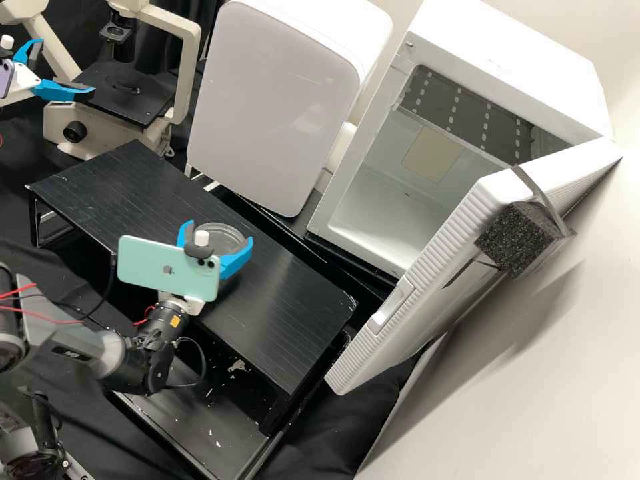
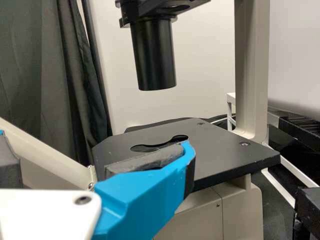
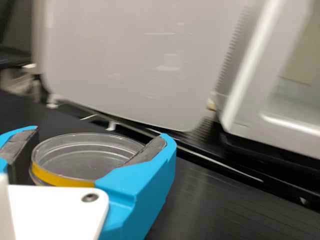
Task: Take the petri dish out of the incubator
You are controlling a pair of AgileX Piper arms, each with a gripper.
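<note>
The phone (image 1: 150,267) mounted on the right arm and its clip cover part of the right gripper (image 1: 217,241) in the high view, and they also hide the near side of the petri dish (image 1: 223,232). Whether the bottom of the dish touches the black stand (image 1: 287,300) is hard to tell. The incubator (image 1: 500,57) stands open, with its door (image 1: 427,260) and the dark foam block (image 1: 517,237) on it hiding part of the inside. The microscope (image 1: 60,120) is cut off at the top of the high view, and the left arm's phone (image 1: 5,77) is cut off at the edge. In the left wrist view, one of the left gripper's fingers is mostly out of the picture. The right gripper is gripping the clear dish by its sides, its fingers parted by the width of the dish; the right wrist view shows a yellow band around the rim. The dish is outside the incubator, over the black stand, in front of the closed white cabinet (image 1: 267,100). The left gripper (image 1: 65,67) is wide open beside the microscope, one finger near its flat black stage (image 1: 127,100).
</note>
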